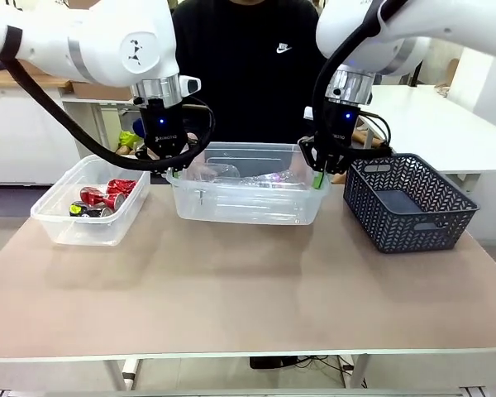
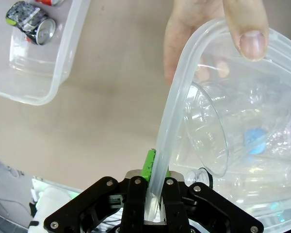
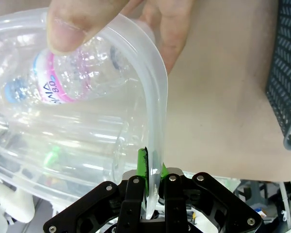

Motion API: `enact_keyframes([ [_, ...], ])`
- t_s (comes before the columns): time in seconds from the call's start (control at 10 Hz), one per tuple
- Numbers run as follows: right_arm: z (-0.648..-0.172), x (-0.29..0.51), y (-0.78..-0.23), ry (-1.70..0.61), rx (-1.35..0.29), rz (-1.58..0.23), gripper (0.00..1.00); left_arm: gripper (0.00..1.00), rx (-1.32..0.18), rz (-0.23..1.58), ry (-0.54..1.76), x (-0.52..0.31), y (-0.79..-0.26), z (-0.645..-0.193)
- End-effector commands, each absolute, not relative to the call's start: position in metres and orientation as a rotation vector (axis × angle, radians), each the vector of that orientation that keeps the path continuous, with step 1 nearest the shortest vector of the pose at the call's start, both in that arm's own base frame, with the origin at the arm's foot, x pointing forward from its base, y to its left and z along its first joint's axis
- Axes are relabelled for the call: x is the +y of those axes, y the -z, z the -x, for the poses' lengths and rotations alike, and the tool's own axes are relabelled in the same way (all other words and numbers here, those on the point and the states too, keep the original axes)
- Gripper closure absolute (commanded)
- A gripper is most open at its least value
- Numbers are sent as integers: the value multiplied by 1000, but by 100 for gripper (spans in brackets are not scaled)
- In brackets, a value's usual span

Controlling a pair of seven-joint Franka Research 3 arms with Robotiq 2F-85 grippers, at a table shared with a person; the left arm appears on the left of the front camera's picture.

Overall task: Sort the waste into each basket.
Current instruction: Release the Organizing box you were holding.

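Observation:
The middle clear basket (image 1: 248, 205) holds clear plastic bottles (image 1: 260, 176). My left gripper (image 1: 172, 169) is shut on its left rim, and my right gripper (image 1: 318, 178) is shut on its right rim. In the left wrist view the rim (image 2: 184, 73) runs down between the fingers of the left gripper (image 2: 153, 190), with a bottle (image 2: 208, 131) inside. In the right wrist view the right gripper (image 3: 153, 187) pinches the rim (image 3: 157, 97) near a pink-labelled bottle (image 3: 68, 82). A second clear basket (image 1: 66, 223) on the left holds red cans (image 1: 107, 194).
A person's hands (image 2: 194, 29) (image 3: 77, 19) hold the middle basket's far corners, thumbs over the rim. A dark grey lattice basket (image 1: 409, 203) stands at the right, close to my right gripper. The near half of the table (image 1: 248, 289) is bare.

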State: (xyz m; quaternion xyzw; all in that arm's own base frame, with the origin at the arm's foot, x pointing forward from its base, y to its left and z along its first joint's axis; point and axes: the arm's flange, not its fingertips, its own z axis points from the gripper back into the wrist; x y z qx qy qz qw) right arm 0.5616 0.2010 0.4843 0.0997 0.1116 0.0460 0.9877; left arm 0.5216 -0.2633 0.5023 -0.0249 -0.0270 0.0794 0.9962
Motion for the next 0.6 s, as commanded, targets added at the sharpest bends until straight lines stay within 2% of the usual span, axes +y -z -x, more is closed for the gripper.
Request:
enact_keyframes([
  [0.0, -560, 177, -492, -25, 155, -241, 92, 96, -54, 50, -160, -263, -502, -522],
  [0.1, -555, 163, -500, -8, 86, -279, 37, 38, -79, 76, -106, -270, -508, -522],
  [0.2, -550, 152, -508, 24, 25, -306, 35, 38, -98, 77, -96, -274, -514, -519],
  [0.3, -545, 143, -517, 26, -38, -333, 0, 0, -117, 80, -103, -273, -518, -514],
  [0.4, -542, 138, -523, 6, -80, -379, 0, 34, -142, 83, -113, -271, -523, -509],
  [0.5, -538, 134, -528, -32, -106, -434, 0, 0, -191, 106, -136, -268, -529, -503],
])
